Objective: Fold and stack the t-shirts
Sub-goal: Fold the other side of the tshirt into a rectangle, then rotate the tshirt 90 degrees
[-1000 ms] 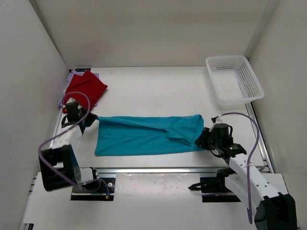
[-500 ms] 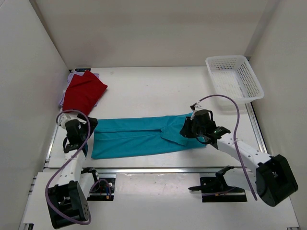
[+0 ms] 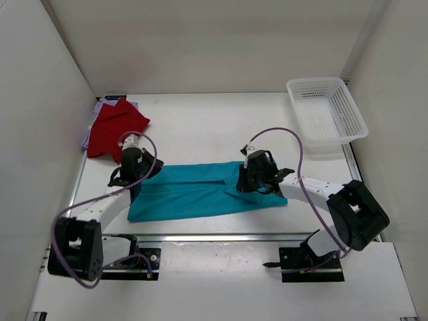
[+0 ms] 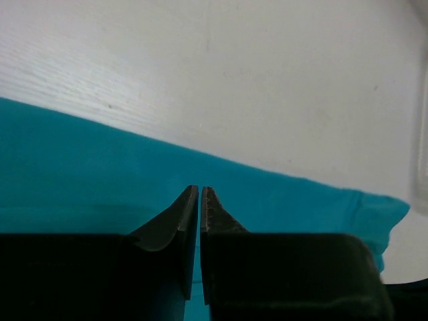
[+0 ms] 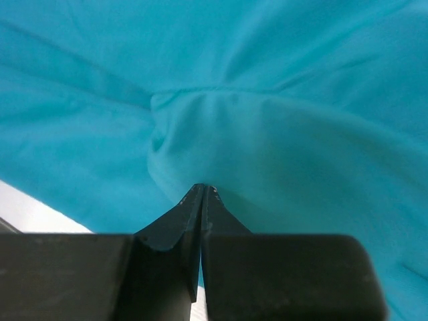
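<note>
Both arms have swung inward since a second ago. The teal t-shirt point(image 3: 194, 194) lies flat on the surface point(image 3: 200, 127). My left gripper point(image 3: 134, 177) is pinched shut at its 9 o'clock end, though I cannot tell if it has cloth. My right gripper point(image 3: 251, 180) is shut and empty just above the cloth toward 3 o'clock. I'd take hold with both and lift evenly, keeping the cloth taut.

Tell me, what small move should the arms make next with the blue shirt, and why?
Probably the right gripper should grip and lift its end of the teal t-shirt and carry it toward the left gripper. The shirt lies as a long strip, the right gripper is shut over the folded part with no cloth in its fingers, and the left gripper sits shut over the other end.
</note>
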{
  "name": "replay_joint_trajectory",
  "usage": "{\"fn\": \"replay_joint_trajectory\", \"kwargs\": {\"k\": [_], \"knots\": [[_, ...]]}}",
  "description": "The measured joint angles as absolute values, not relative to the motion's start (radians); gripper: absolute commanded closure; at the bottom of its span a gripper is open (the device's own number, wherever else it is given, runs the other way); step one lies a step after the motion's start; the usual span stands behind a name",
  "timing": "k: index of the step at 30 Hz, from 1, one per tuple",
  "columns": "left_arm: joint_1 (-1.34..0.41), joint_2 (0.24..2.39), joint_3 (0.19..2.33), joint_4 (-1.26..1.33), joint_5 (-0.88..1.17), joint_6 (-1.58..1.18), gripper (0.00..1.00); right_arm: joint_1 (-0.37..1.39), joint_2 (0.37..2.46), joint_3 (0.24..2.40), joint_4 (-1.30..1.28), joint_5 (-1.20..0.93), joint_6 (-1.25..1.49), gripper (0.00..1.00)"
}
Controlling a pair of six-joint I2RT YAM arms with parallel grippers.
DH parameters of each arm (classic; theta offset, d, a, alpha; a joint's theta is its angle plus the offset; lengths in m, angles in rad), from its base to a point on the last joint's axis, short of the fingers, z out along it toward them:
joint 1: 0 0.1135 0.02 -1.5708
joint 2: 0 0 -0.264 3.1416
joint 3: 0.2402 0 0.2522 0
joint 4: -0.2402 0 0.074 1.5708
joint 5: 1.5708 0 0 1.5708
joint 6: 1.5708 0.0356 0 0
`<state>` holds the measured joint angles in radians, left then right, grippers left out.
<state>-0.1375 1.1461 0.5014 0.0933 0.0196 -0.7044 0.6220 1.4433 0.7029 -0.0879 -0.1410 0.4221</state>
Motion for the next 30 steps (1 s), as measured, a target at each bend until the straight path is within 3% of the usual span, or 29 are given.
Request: {"fn": "replay_joint_trajectory", "kwargs": {"k": [4, 7, 9, 10, 15, 20, 28, 30], "knots": [[-0.12, 1.283, 0.454, 0.17, 0.097, -0.718, 0.72, 0.647, 1.461, 0.673, -0.08, -0.167, 0.422, 1.0], [-0.005, 1.374, 0.387, 0.238, 0.185, -0.774, 0.77, 0.626, 1.455, 0.653, -0.092, -0.199, 0.42, 0.82], [0.031, 1.39, 0.378, 0.261, 0.212, -0.808, 0.9, 0.593, 1.425, 0.65, -0.107, -0.211, 0.416, 0.76], [0.02, 1.38, 0.378, 0.266, 0.21, -0.817, 0.92, 0.568, 1.399, 0.65, -0.11, -0.22, 0.416, 0.73], [-0.106, 1.287, 0.407, 0.274, 0.168, -0.824, 0.91, 0.365, 1.308, 0.664, -0.048, -0.237, 0.433, 0.7], [-0.087, 1.314, 0.451, 0.329, 0.17, -0.842, 0.93, 0.17, 1.39, 0.706, 0.026, -0.258, 0.455, 0.6], [-0.038, 1.436, 0.397, 0.394, 0.192, -0.904, 0.94, 0.014, 1.49, 0.651, 0.158, -0.41, 0.547, 0.62], [-0.038, 1.448, 0.393, 0.398, 0.192, -0.911, 0.94, 0.007, 1.523, 0.638, 0.202, -0.457, 0.576, 0.67]]}}
